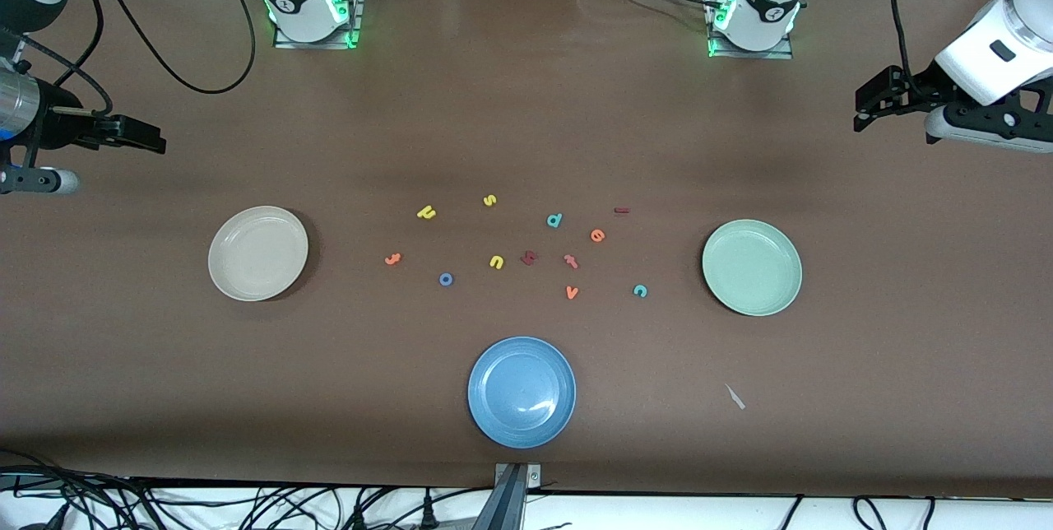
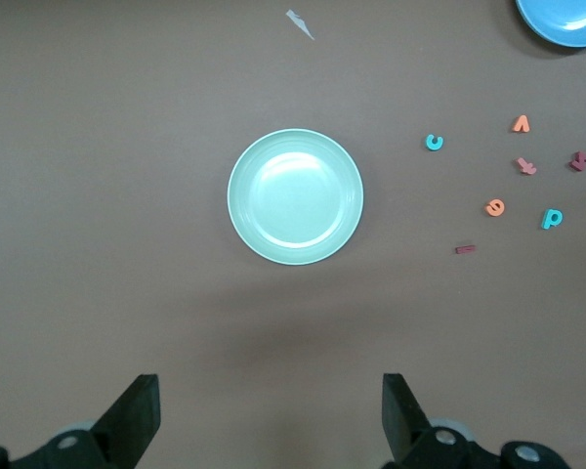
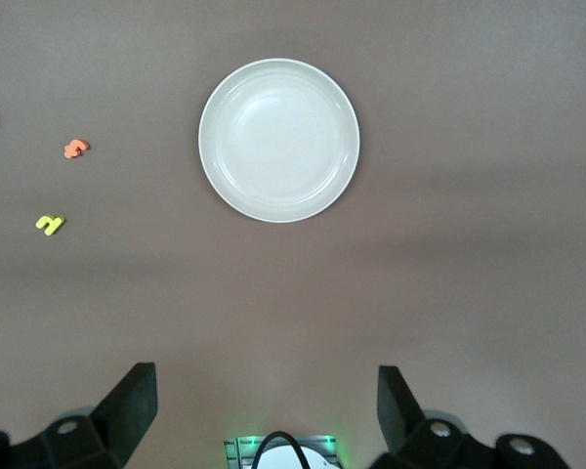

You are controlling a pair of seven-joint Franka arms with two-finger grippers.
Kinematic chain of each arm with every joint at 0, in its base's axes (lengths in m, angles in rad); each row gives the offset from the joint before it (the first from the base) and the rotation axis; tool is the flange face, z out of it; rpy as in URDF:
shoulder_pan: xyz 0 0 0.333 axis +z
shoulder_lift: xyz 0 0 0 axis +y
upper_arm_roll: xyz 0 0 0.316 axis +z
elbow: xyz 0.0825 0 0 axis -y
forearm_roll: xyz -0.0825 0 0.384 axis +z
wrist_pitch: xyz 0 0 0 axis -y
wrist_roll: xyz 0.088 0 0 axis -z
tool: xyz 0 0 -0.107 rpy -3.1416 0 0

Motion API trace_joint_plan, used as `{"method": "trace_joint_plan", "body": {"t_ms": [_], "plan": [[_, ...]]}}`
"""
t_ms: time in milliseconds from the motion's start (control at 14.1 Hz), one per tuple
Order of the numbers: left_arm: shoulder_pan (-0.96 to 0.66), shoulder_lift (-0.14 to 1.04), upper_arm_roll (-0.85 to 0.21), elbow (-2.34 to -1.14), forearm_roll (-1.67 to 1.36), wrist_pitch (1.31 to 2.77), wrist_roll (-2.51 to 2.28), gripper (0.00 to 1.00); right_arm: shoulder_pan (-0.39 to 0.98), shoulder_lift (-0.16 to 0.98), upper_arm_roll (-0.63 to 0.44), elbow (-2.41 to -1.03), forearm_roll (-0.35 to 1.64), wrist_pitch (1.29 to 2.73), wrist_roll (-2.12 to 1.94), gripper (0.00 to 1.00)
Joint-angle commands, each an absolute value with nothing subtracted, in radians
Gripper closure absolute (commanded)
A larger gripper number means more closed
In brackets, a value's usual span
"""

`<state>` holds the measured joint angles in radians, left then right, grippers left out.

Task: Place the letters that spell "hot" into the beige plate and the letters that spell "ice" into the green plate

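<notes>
Progress: none of the six letters placed; all sorting remains. Containers: beige plate [image 1: 258,253], toward the right arm's end of the table, holds nothing; green plate [image 1: 752,267], toward the left arm's end, holds nothing; blue plate [image 1: 521,392], nearest the front camera, holds nothing and is not called for. Letters for "hot", loose on the table between the two plates: yellow "h" [image 1: 426,212]; blue "o" [image 1: 446,279], nearer the camera; orange "t" [image 1: 393,259], closest of the three to the beige plate. Letters for "ice": dark red "i" [image 1: 621,211]; orange "e" [image 1: 598,235]; teal "c" [image 1: 640,290], closest to the green plate. Surplus letters among them: yellow "s" [image 1: 489,201], yellow "n" [image 1: 496,262], teal "d" [image 1: 554,220], orange "v" [image 1: 572,292], a chunky dark red letter [image 1: 529,258]. Left gripper [image 2: 272,415]: raised over bare table at its end, jaws spread wide, holding nothing. Right gripper [image 3: 266,410]: likewise raised at its end, jaws wide, holding nothing.
</notes>
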<state>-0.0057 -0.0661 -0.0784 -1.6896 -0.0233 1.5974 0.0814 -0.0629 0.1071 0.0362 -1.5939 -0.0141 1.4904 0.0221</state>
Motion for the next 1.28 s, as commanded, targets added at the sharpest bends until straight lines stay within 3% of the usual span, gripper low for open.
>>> {"method": "trace_joint_plan", "body": {"t_ms": [0,640,924,1209], "plan": [[-0.008,-0.057,-0.091,-1.658,0.000,1.574,0.063,0.00,-0.072,0.109,0.041,-1.582,-0.025,1.488,0.003,0.00],[-0.006,-0.055,-0.095,-1.661,-0.006,1.483,0.074,0.00,-0.072,0.109,0.041,-1.582,-0.025,1.488,0.003,0.00],[-0.023,0.041,-0.100,-1.660,-0.078,1.427,0.078,0.00,-0.072,0.109,0.041,-1.582,-0.025,1.488,0.003,0.00],[-0.052,0.182,-0.118,-1.588,-0.109,1.503,0.078,0.00,-0.072,0.109,0.041,-1.582,-0.025,1.488,0.003,0.00]]}}
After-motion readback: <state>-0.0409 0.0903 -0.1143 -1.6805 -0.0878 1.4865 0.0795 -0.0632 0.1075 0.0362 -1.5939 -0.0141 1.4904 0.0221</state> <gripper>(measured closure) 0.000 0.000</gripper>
